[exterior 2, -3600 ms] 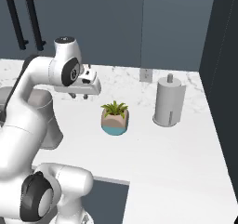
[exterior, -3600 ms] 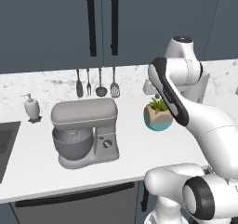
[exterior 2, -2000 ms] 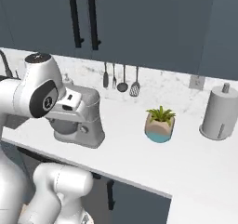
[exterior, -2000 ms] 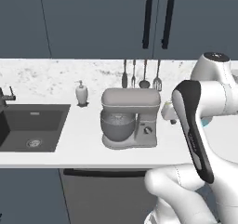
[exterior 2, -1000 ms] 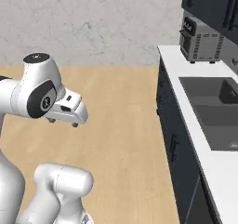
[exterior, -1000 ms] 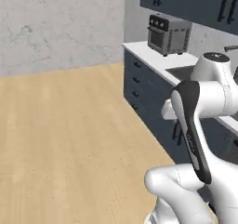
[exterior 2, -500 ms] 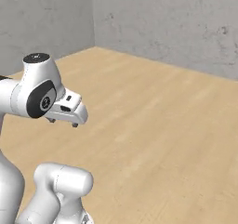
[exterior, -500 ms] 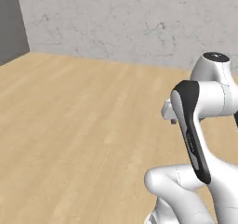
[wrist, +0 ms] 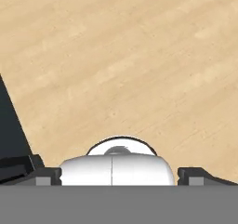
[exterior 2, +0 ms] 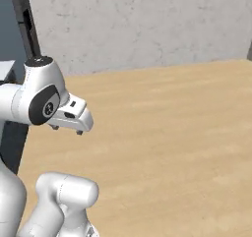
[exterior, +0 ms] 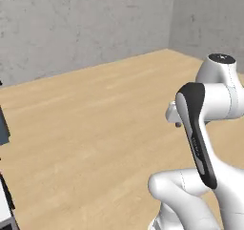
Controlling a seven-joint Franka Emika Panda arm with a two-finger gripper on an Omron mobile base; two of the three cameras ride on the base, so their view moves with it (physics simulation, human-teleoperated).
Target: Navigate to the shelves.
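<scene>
Over a bare stretch of light wooden floor, the white arm holds its end effector folded close to its own body, empty; in the hand view the two dark fingertips sit far apart at the frame's lower corners, spread wide. A grey concrete wall closes the room behind. A dark cabinet edge stands at the right base view's left margin. The shelves cannot be made out from here.

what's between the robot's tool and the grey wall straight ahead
Bare light-brown wooden floor. In the right base view the white two-finger tool hangs over it, and the planks run unbroken back to the grey textured concrete wall. The left base view shows the same.
</scene>
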